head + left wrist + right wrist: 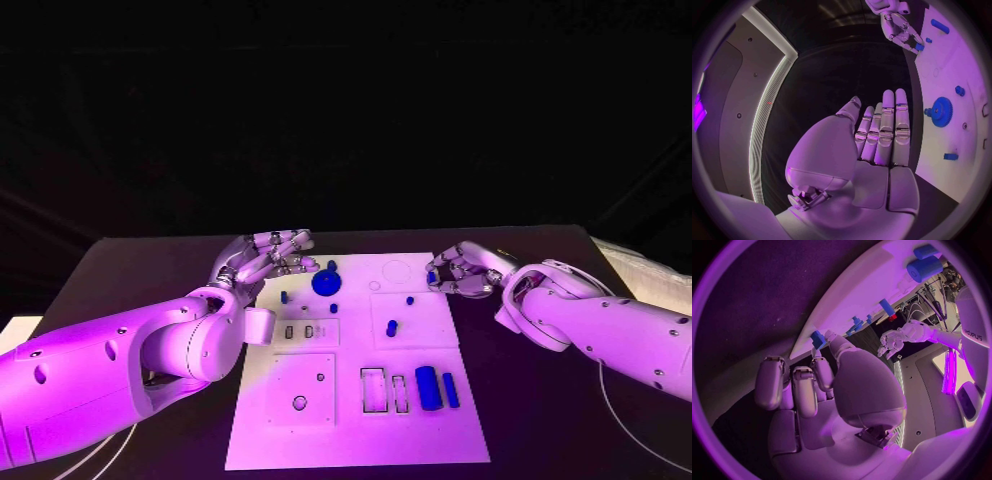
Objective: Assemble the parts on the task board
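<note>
My right hand (464, 270) is pinching a small blue plastic block (818, 339) at the white task board (433, 440)'s upper-right edge | my left hand (267, 258) is hovering wide, empty | risk: thin fingertip pinch letting it slip.

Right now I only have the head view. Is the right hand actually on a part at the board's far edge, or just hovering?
Observer: It's on one. The right wrist view shows the right hand with its thumb tip against a small blue part at the edge of the task board.
Operator: Pinched or just touched?
Observer: Pinched, going by the left wrist view: fingertips meet on it from both sides. I cannot tell if it is lifted.
Operator: Left hand carrying anything?
Observer: No. The left hand has a bare palm and straight fingers. It is beside the blue gear and not touching it.
</note>
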Robot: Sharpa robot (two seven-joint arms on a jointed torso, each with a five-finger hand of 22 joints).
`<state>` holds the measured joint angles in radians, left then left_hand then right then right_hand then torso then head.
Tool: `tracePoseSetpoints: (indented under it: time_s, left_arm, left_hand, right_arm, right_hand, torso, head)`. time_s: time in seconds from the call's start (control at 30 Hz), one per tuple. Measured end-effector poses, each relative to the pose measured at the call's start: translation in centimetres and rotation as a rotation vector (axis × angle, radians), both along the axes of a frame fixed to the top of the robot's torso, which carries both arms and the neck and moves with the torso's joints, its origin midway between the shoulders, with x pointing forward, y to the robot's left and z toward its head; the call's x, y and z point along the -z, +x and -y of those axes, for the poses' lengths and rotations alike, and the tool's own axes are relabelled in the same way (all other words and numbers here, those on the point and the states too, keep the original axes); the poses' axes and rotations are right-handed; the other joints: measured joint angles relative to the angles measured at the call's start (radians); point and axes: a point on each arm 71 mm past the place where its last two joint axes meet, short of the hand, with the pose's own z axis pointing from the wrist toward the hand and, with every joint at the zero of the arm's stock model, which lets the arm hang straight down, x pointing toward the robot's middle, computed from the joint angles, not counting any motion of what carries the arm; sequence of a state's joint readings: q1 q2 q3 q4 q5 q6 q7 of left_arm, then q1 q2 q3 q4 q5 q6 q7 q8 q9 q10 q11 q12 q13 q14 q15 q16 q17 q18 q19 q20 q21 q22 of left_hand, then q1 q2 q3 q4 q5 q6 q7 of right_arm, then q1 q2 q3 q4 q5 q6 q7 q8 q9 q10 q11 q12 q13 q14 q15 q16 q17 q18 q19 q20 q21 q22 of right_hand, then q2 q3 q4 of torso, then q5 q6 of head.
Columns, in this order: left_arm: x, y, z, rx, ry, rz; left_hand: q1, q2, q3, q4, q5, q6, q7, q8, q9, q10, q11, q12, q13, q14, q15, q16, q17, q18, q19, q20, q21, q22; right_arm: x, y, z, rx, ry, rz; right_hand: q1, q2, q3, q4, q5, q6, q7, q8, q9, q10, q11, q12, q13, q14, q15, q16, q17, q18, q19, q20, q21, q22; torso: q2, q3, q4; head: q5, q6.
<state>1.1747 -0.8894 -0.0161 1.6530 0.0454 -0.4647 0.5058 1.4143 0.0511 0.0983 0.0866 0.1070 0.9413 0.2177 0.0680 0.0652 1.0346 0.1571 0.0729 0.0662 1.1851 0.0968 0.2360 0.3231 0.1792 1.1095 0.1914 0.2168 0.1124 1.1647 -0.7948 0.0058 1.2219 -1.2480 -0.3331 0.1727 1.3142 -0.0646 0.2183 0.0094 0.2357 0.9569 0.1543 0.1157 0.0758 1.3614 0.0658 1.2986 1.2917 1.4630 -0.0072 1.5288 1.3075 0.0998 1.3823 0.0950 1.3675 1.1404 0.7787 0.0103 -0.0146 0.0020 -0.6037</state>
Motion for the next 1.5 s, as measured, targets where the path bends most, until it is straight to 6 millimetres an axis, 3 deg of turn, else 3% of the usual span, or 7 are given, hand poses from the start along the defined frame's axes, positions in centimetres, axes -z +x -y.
tracePoseSetpoints:
  time_s: [0.67, 0.87, 1.0, 1.17, 1.5]
  left_arm:
    - [0.0, 0.0, 0.0, 0.0, 0.0, 0.0]
    - [0.0, 0.0, 0.0, 0.0, 0.0, 0.0]
    - [0.0, 0.0, 0.0, 0.0, 0.0, 0.0]
    - [0.0, 0.0, 0.0, 0.0, 0.0, 0.0]
    - [0.0, 0.0, 0.0, -0.001, 0.001, -0.001]
  left_hand:
    - [0.0, 0.0, 0.0, 0.0, 0.0, 0.0, 0.0, 0.0, 0.0, 0.0, 0.0, 0.0, 0.0, 0.0, 0.0, 0.0, 0.0, 0.0, 0.0, 0.0, 0.0, 0.0]
    - [0.0, 0.0, 0.0, 0.0, 0.0, 0.0, 0.0, 0.0, 0.0, 0.0, 0.0, 0.0, 0.0, 0.0, 0.0, 0.0, 0.0, 0.0, 0.0, 0.0, 0.0, 0.0]
    - [0.0, 0.0, 0.0, 0.0, 0.0, 0.0, 0.0, 0.0, 0.0, 0.0, 0.0, 0.0, 0.0, 0.0, 0.0, 0.0, 0.0, 0.0, 0.0, 0.0, 0.0, 0.0]
    - [0.0, 0.0, 0.0, 0.0, 0.0, 0.0, 0.0, 0.0, 0.0, 0.0, 0.0, 0.0, 0.0, 0.0, 0.0, 0.0, 0.0, 0.0, 0.0, 0.0, 0.0, 0.0]
    - [0.0, 0.0, 0.007, -0.001, 0.0, 0.0, 0.0, 0.0, 0.0, 0.0, 0.0, 0.0, 0.0, 0.0, 0.0, 0.0, 0.001, 0.0, 0.0, 0.0, 0.0, 0.0]
  right_arm:
    - [0.3, 0.3, -0.3, 0.007, -0.019, -0.014]
    - [0.4, 0.4, -0.4, 0.006, -0.02, -0.014]
    - [0.2, 0.4, -0.5, 0.007, -0.016, -0.01]
    - [0.3, 0.4, -0.5, 0.017, -0.012, -0.004]
    - [-0.6, -0.2, -1.4, 0.025, 0.027, 0.02]
  right_hand:
    - [-0.005, 0.013, 0.011, -0.005, -0.011, 0.039, -0.01, 0.012, 0.003, 0.013, -0.009, 0.015, 0.015, 0.004, -0.004, 0.0, 0.0, 0.0, 0.004, -0.004, 0.004, 0.004]
    - [-0.002, 0.024, 0.021, -0.009, -0.021, 0.079, -0.022, 0.031, 0.007, 0.026, -0.017, 0.026, 0.016, 0.004, -0.011, 0.0, 0.0, 0.0, 0.008, -0.008, 0.004, 0.004]
    - [0.0, 0.031, 0.036, -0.013, -0.051, 0.116, -0.038, 0.046, 0.01, 0.044, -0.034, 0.041, 0.016, 0.002, -0.025, 0.0, 0.0, 0.0, 0.007, -0.018, 0.007, 0.007]
    - [0.006, 0.043, 0.048, -0.021, -0.073, 0.121, -0.036, 0.059, 0.015, 0.057, -0.047, 0.058, 0.016, 0.003, -0.032, 0.004, 0.0, 0.0, 0.009, -0.024, 0.008, 0.01]
    - [0.007, 0.06, 0.058, -0.024, -0.078, 0.121, -0.036, 0.06, 0.015, 0.06, -0.05, 0.058, 0.016, 0.002, -0.038, 0.004, 0.0, 0.0, 0.009, -0.031, 0.008, 0.012]
  torso:
    - [0.0, 0.001, -0.0001]
    - [0.001, 0.0012, -0.0003]
    - [0.001, 0.0012, -0.0006]
    - [0.001, 0.001, 0.0]
    - [0.001, 0.001, 0.0004]
  head:
    - [-0.001, -0.001]
    - [-0.004, -0.002]
    - [-0.004, -0.001]
    - [-0.003, 0.0]
    - [0.0, -0.002]
